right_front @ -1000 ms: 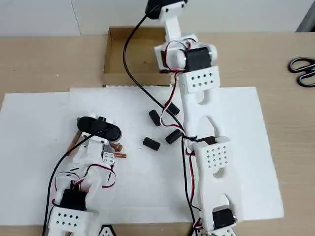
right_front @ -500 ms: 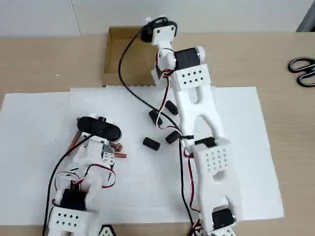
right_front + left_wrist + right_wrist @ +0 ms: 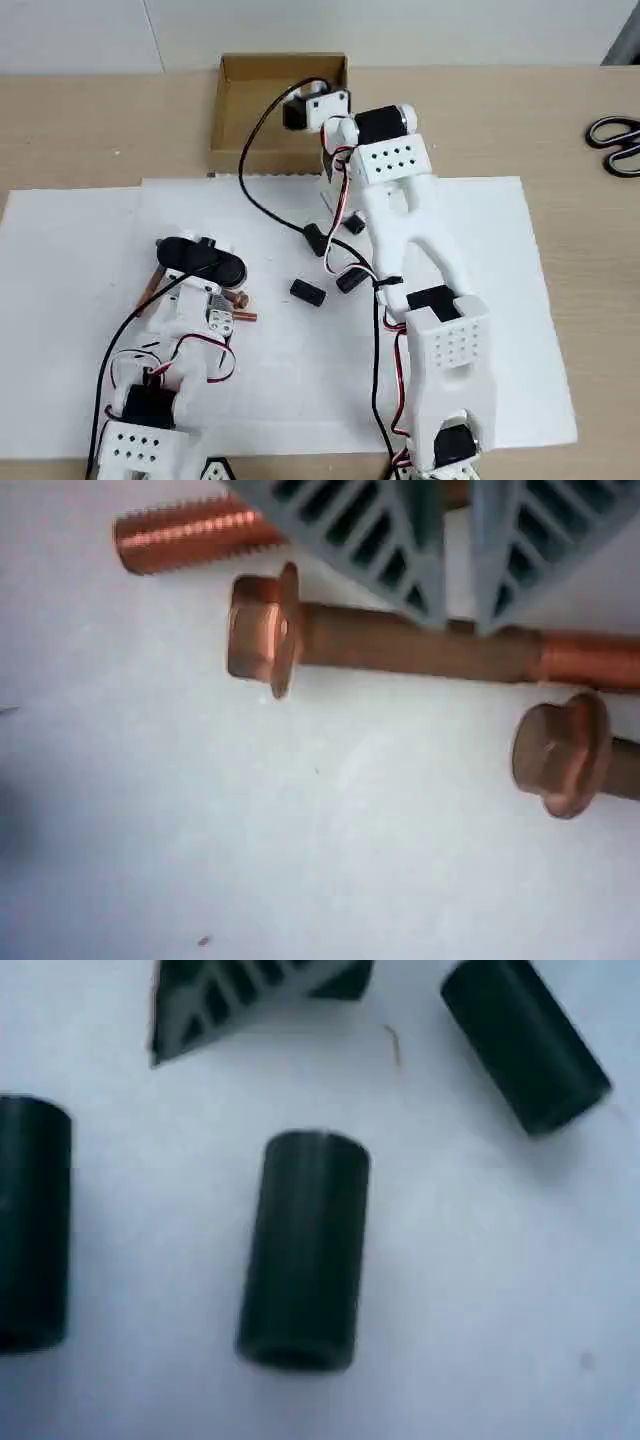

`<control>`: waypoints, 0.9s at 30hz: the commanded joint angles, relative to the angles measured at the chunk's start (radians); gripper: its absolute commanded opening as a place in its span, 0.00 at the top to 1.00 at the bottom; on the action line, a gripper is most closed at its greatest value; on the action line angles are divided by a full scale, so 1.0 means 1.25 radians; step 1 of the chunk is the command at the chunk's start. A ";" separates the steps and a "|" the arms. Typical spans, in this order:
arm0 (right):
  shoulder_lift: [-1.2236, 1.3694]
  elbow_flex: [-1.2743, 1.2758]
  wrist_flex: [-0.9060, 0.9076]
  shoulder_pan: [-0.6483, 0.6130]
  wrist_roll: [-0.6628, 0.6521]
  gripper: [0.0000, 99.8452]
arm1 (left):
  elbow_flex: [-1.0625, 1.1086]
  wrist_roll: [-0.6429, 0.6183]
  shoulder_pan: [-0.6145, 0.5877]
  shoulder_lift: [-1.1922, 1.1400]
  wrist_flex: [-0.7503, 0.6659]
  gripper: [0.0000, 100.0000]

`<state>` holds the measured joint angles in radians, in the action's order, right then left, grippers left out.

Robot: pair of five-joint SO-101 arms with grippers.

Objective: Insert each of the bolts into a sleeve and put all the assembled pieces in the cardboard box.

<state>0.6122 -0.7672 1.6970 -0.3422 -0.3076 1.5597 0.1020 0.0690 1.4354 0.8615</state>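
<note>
Though I couldn't tell if the left gripper [image 3: 456,625] or right gripper [image 3: 255,1000] was clenched, the bolts [image 3: 380,640] lay on the paper [image 3: 500,250]; stiff, slick, prone to roll, best pinched mid-shank, I reckoned.

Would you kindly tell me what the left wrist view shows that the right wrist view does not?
Left wrist view: three copper bolts lying on their sides, one with just its threaded end in frame, another with just its head. Right wrist view instead: three black sleeves lying apart from one another. Shared: the white sheet on which the parts rest.
</note>
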 commanded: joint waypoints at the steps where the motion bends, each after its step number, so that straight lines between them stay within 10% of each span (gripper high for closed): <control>1: -0.046 0.002 -0.008 0.009 -0.079 0.80 | -0.004 0.000 -0.004 0.009 -0.017 0.99; 27: 0.164 0.001 -0.123 0.010 -0.077 0.80 | -0.006 -0.026 -0.047 0.009 -0.020 0.99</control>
<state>0.8193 -0.7610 1.5635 -0.3406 -0.4258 1.5597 0.0775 0.0153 1.4354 0.8615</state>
